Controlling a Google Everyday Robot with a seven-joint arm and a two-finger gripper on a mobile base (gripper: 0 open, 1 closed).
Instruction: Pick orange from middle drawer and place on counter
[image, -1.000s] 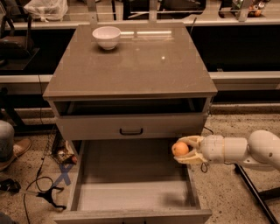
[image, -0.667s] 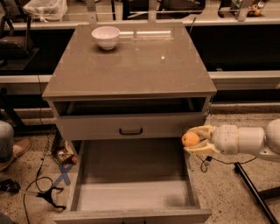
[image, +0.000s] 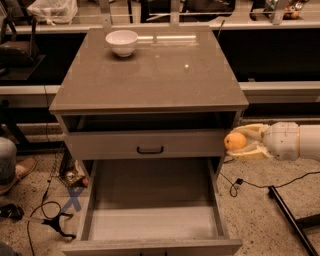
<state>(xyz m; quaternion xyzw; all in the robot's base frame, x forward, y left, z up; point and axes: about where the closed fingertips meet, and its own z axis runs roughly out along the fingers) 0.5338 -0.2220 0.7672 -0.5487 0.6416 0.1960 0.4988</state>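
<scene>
1. The cabinet (image: 67, 145) stands grey in the middle of the view. The counter (image: 150, 80), a glossy grey-brown slab, forms the cabinet's top and overhangs its body a little on each side.
2. The middle drawer (image: 150, 200) is pulled far out of the cabinet's front, towards the camera. Its plain pale grey floor shows from one low side wall to the other.
3. The shallow drawer front (image: 110, 145) sits just under the cabinet's top, pulled out slightly so that a dark gap shows above it. A small black handle (image: 150, 149) is fixed at its centre.
4. The robot arm (image: 287, 141), white and rounded, reaches in from the right towards the cabinet's right front corner.
5. The white bowl (image: 122, 42) stands upright near the back left of the cabinet's top. Whether anything lies in it is hard to tell from this angle.
6. The gripper (image: 231, 142) hangs beside the cabinet's right front corner, level with the shallow drawer front and below the overhanging slab. Its pale fingers (image: 247, 130) are clamped around the fruit, one above and one below.
7. The orange (image: 235, 141) is held in the air in that grip, outside the cabinet and level with the shallow drawer front. It touches neither the drawer nor the slab. It is small, round, smooth and bright orange, and smaller than the bowl.
</scene>
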